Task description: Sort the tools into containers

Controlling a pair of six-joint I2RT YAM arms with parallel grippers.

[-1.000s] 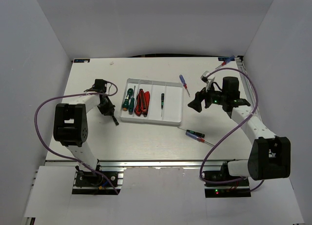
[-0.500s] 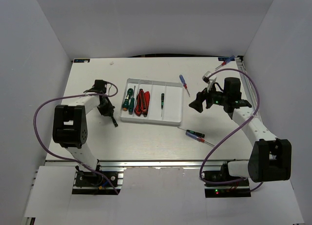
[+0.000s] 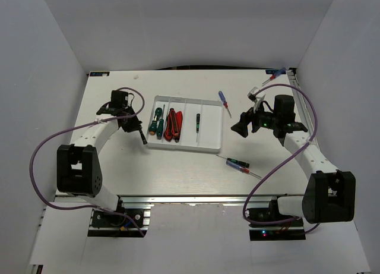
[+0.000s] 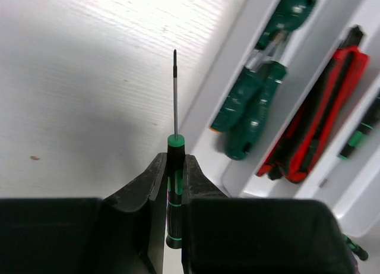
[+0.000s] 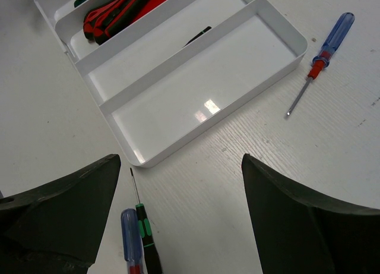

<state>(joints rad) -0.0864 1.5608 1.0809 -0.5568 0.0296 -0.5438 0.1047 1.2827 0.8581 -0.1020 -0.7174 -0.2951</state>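
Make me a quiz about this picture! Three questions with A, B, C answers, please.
1. Where are the red pliers?
A) leftmost slot B) second slot from the left of the tray C) third slot
2. How many tray slots are empty?
A) one B) two C) four
3. The left tool is:
A) open B) shut on nothing C) shut on a thin driver

Answers: B, they lie one slot right of the green drivers; A, only the rightmost slot is bare; C, the driver's handle is clamped in it.
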